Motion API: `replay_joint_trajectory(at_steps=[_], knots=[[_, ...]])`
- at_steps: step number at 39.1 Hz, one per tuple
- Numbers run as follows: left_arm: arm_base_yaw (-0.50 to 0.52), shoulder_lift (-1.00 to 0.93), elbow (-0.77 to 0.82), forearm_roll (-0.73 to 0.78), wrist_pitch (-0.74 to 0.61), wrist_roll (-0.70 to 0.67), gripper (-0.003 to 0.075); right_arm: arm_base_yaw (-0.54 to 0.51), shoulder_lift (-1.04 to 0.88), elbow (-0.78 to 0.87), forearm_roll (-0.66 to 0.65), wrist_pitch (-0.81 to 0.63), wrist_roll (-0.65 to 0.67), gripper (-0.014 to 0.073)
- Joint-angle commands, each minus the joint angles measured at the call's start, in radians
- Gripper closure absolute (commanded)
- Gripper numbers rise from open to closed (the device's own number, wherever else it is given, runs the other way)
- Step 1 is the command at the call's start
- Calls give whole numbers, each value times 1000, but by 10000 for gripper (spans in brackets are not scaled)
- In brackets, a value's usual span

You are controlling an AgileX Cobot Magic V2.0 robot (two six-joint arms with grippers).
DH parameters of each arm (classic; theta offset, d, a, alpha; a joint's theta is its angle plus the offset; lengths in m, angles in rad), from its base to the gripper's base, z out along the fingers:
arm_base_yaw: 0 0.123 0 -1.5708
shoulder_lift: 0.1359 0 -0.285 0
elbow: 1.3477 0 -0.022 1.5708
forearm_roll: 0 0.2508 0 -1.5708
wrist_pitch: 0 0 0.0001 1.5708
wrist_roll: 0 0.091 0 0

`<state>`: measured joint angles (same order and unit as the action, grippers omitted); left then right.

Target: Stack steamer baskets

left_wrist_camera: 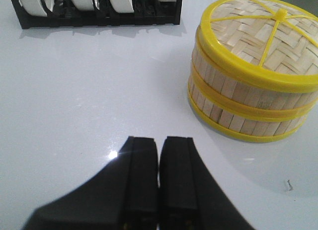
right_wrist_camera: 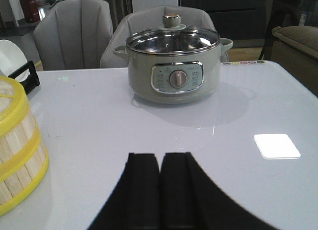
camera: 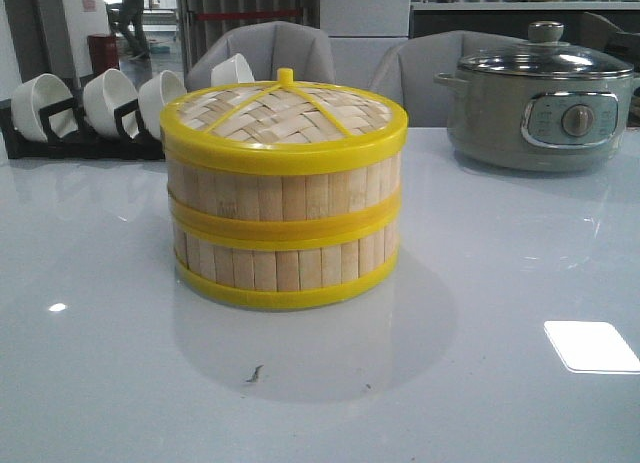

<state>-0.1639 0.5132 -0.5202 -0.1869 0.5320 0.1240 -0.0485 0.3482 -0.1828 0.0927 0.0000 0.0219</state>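
Two steamer baskets stand stacked one on the other at the middle of the white table: the upper basket [camera: 283, 195] on the lower basket [camera: 285, 265]. A flat woven bamboo lid [camera: 285, 116] with a yellow rim and knob covers the top. The stack also shows in the left wrist view [left_wrist_camera: 248, 98] and at the edge of the right wrist view [right_wrist_camera: 17, 150]. My left gripper [left_wrist_camera: 159, 140] is shut and empty, apart from the stack. My right gripper [right_wrist_camera: 160, 156] is shut and empty over bare table. Neither gripper shows in the front view.
A grey-green electric pot [camera: 543, 108] with a glass lid stands at the back right; it also shows in the right wrist view [right_wrist_camera: 173, 68]. A black rack of white bowls [camera: 100, 108] stands at the back left. Grey chairs [camera: 262, 51] stand behind the table.
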Motion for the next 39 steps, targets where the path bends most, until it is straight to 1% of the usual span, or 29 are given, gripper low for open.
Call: replay_joint_trajectory(at_steps=[1, 19, 24, 29, 39], knots=[[0, 4, -29, -11, -89, -13, 635, -4, 3, -30, -1, -89, -6, 557], [0, 4, -29, -11, -89, -13, 635, -4, 3, -30, -1, -89, -6, 557], [0, 4, -29, 50, -92, -13, 635, -4, 3, -30, -1, -89, -6, 557], [0, 4, -29, 72, -95, -13, 635, -4, 3, -30, -1, -89, -6, 557], [0, -52, -29, 106, -274, -13, 635, -4, 3, -30, -1, -89, -6, 557]])
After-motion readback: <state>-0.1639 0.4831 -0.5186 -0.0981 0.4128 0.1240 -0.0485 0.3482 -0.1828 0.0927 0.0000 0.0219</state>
